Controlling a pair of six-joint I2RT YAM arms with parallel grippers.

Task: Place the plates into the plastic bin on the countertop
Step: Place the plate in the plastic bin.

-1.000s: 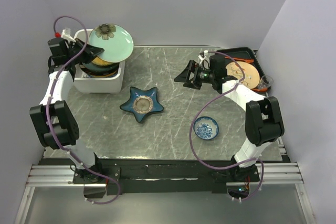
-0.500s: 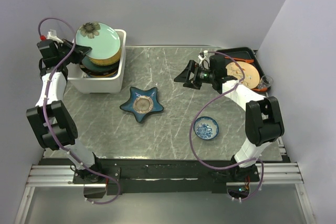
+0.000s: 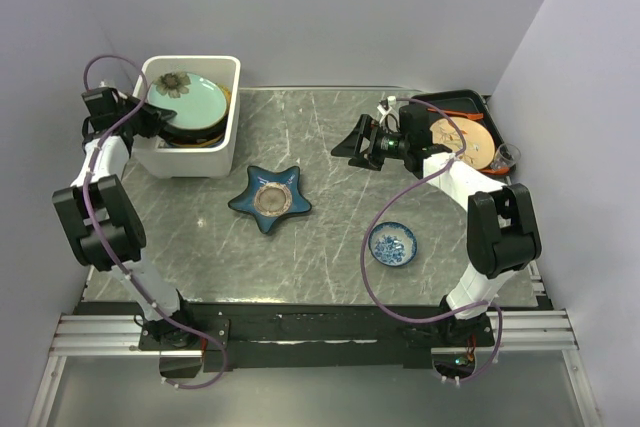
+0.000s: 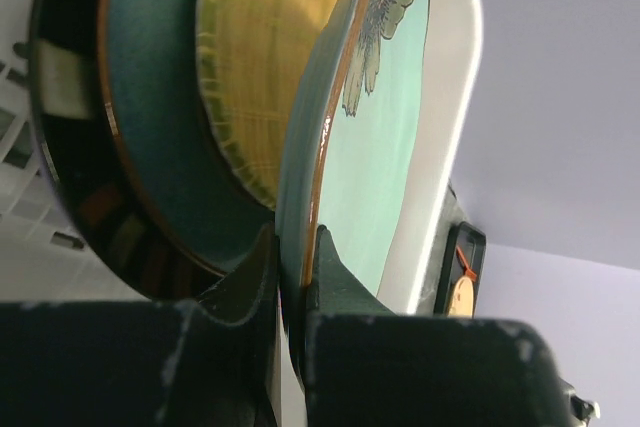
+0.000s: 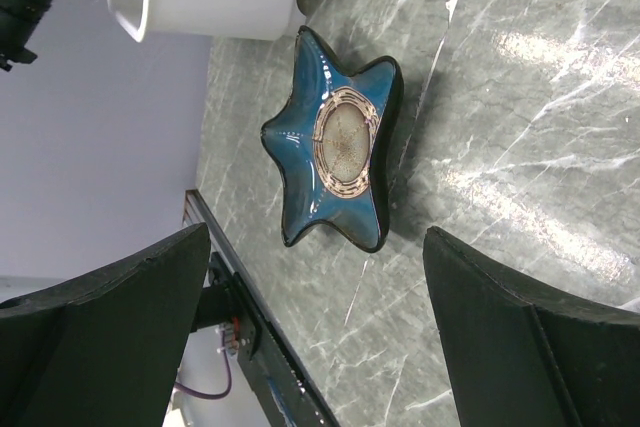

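A grey marble-look countertop (image 3: 330,247) fills the view. Nearer the arms than the white plastic bin (image 3: 190,160), and just to its right, a dark teal star-shaped plate (image 3: 269,199) lies on the stone. Farther right of the bin, the right gripper (image 3: 348,153) hovers with fingers spread wide, holding nothing. At the bin's left rim, the left gripper (image 3: 155,115) pinches the edge of a pale green floral plate (image 3: 197,99), which it is lowering into the bin onto the other stacked plates (image 3: 200,129).

Stacked plates (image 4: 160,147) and the plastic bin's (image 3: 190,161) wall hem the left hand (image 4: 292,267).
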